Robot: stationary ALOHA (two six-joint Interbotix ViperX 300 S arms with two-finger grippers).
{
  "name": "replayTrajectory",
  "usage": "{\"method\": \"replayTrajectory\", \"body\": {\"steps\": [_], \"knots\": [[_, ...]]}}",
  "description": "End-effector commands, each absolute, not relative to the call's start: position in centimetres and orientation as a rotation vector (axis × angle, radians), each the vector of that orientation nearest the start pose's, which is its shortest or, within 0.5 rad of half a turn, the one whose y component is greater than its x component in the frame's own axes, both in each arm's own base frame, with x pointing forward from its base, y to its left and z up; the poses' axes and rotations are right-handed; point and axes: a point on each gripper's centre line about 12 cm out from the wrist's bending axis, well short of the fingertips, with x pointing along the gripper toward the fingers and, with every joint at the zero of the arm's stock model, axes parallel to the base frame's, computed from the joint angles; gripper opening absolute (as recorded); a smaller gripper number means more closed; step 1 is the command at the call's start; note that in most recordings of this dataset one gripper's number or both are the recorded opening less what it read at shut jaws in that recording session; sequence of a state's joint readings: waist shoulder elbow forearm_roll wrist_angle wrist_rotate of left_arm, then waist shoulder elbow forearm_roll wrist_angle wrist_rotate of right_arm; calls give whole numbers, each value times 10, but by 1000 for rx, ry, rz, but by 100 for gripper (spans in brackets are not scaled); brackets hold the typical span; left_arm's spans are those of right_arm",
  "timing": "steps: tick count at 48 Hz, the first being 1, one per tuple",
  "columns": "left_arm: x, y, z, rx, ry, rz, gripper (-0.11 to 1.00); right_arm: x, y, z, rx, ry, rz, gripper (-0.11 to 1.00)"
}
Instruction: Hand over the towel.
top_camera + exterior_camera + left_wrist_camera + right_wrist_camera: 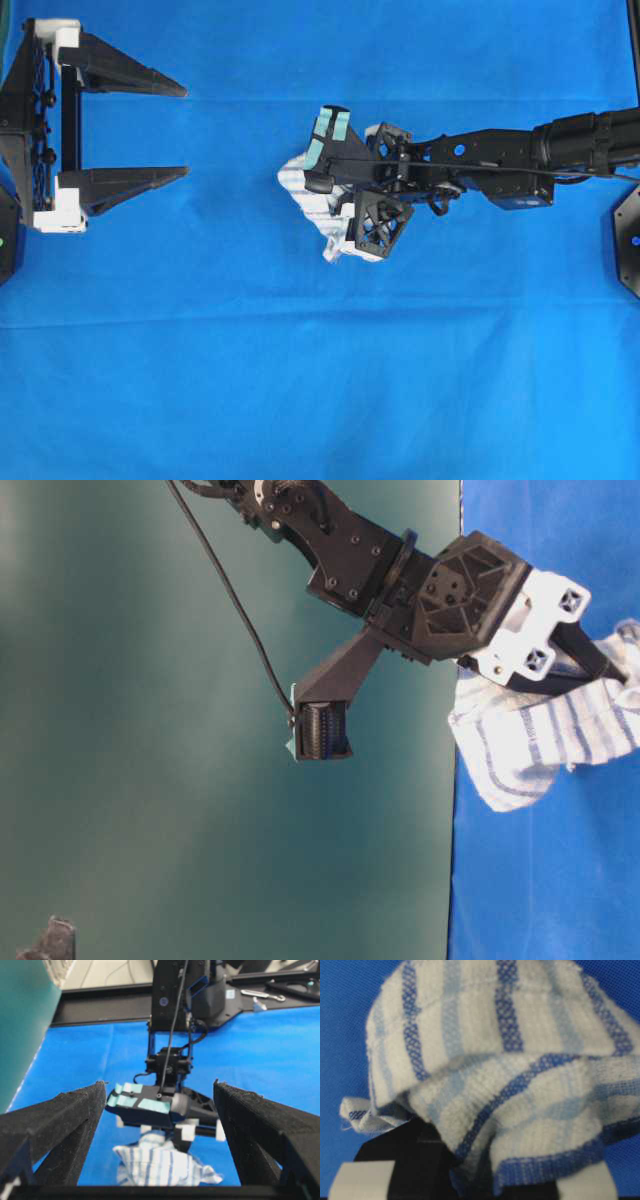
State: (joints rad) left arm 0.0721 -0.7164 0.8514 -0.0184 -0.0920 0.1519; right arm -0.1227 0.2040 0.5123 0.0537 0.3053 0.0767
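White, blue-striped towel (305, 190) clamped in right gripper (345, 215), resting on blue cloth (300, 380) near the overhead view's centre. Left gripper (175, 130) spread wide, empty, well apart at left edge.

Overhead looks straight down; table-level sideways, near; wrist views along own arms; all share towel (300, 190).

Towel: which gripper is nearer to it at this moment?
Right. The right gripper has its jaws shut on the towel. The left gripper stands apart at the far side of the blue cloth, jaws open toward the towel, not touching it.
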Motion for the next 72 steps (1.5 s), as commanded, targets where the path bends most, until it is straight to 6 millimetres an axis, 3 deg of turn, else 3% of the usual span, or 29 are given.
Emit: {"method": "replayTrajectory", "body": {"steps": [1,4,10,14,30,37,44,56,72], "knots": [[264,19,353,131,26,73,93,404,-43,128,189,981,-152,15],[264,19,353,131,26,73,93,403,-43,132,195,977,-156,19],[264,19,353,131,26,73,93,400,-43,147,191,950,-155,56],[264,19,353,131,26,73,93,398,-42,163,184,910,-153,72],[264,19,353,131,26,73,93,366,-42,264,88,686,-141,72],[264,19,353,131,26,73,93,342,-42,307,33,541,-141,72],[263,20,352,131,26,74,93,311,-39,336,-21,367,-135,72],[264,19,352,131,25,73,93,273,-36,346,-51,161,-129,72],[263,19,353,130,14,74,92,272,-39,335,-43,174,-139,72]]}}
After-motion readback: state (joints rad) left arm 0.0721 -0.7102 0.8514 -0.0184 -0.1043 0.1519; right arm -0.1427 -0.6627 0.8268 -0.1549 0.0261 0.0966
